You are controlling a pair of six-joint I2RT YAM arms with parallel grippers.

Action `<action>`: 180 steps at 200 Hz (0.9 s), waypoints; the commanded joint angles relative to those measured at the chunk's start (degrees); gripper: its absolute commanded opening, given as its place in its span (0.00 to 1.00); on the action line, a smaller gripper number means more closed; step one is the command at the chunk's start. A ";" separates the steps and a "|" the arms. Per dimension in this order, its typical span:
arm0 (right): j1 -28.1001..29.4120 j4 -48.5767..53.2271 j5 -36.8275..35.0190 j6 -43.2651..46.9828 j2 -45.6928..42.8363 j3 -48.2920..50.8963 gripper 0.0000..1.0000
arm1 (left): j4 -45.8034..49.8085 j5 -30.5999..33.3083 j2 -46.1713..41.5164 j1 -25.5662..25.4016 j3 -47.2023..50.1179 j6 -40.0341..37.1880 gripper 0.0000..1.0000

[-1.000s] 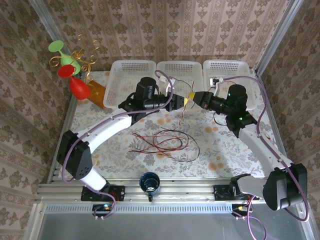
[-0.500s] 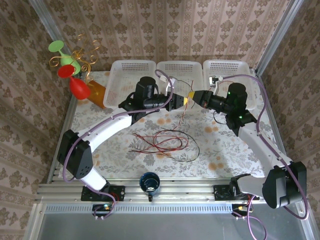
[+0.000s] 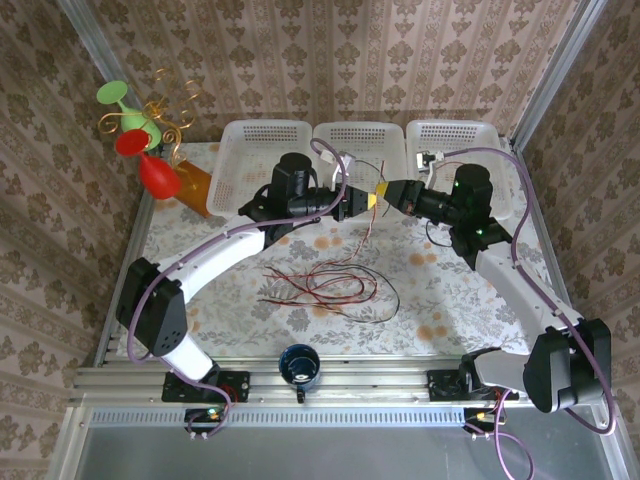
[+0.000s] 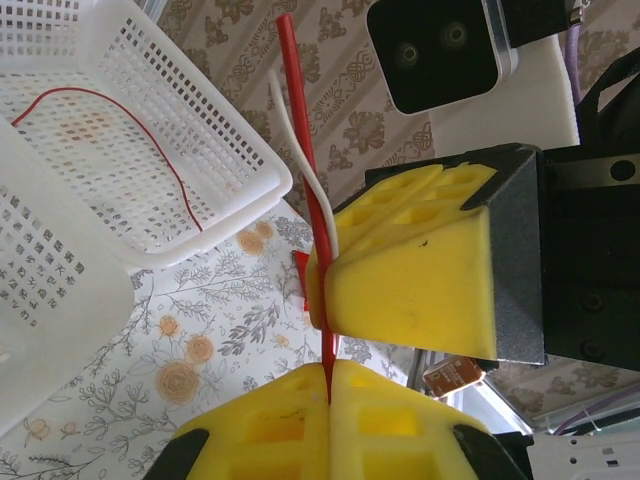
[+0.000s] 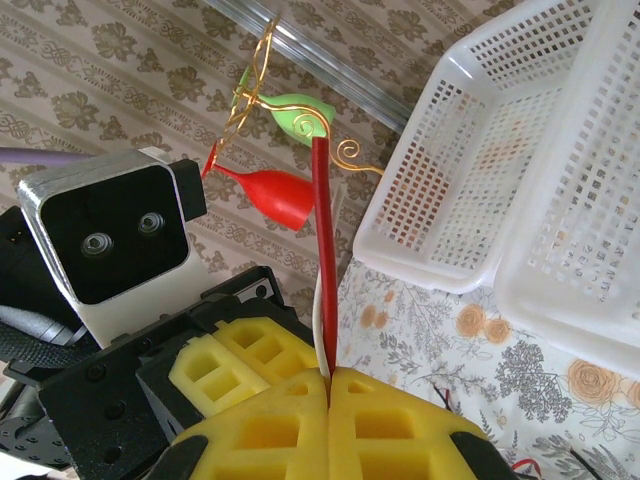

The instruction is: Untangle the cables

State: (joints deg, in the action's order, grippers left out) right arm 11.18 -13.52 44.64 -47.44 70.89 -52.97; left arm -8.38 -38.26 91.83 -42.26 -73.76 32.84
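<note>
- The cables point(image 3: 325, 285) lie in a loose red and black tangle on the worktop point(image 3: 450, 310), well in front of the middle basket point(image 3: 360, 127). The tangle's long axis runs left to right.
- One red cable point(image 4: 300, 130) is lifted out of the tangle. It hangs in a loose curve, just in front of the middle basket.
- The left hand point(image 3: 363, 202) is pinched tight on the red cable. In the left wrist view the strand rises straight out of the seam between its yellow pads point(image 4: 270, 425).
- The right hand point(image 3: 387, 193) is also clamped on the red cable. It meets the left hand tip to tip just in front of the middle basket.
- From the hands a thin strand droops down towards the tangle.
- Another thin red wire point(image 4: 150, 140) curls inside the right basket.
- A white lattice basket stands on either side of the middle basket: left basket point(image 3: 262, 128), right basket point(image 3: 455, 127).
- Red and green plastic goblets point(image 3: 140, 150) with gold curls stand left of the baskets. A dark mug point(image 3: 299, 365) sits far in front of the middle basket, beyond the tangle.
- The worktop has a floral cloth, and the hand pads are blocky yellow foam with square hollows.
</note>
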 commanded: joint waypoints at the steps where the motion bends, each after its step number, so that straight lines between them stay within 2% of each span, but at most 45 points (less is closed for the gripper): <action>1: 0.59 0.10 2.65 0.94 0.10 -2.08 0.00 | -2.27 -1.23 0.41 0.05 -0.52 0.30 0.00; 24: 0.60 0.62 2.50 1.25 -0.09 -1.96 0.00 | -1.99 -0.65 -0.02 0.07 -0.20 -0.17 0.00; 51: 0.34 1.58 2.20 1.48 -0.45 -1.92 0.21 | -1.19 0.37 -0.74 0.07 0.32 -0.73 0.00; 68: 0.33 1.56 2.20 1.34 -0.58 -1.77 0.28 | -1.11 0.40 -0.78 0.16 0.41 -0.73 0.00; 136: 0.05 1.78 2.53 1.15 -0.67 -1.69 0.32 | -0.23 0.56 -0.75 0.17 0.54 -0.65 0.00; 180: -0.32 1.88 2.97 0.95 -0.93 -1.04 0.30 | -0.08 0.56 -0.87 0.30 0.71 -0.60 0.00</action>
State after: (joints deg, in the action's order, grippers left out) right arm 11.16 -11.77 45.52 -46.63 70.89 -53.25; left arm -8.60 -37.71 91.83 -42.28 -73.56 32.82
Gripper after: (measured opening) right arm 0.309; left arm 0.050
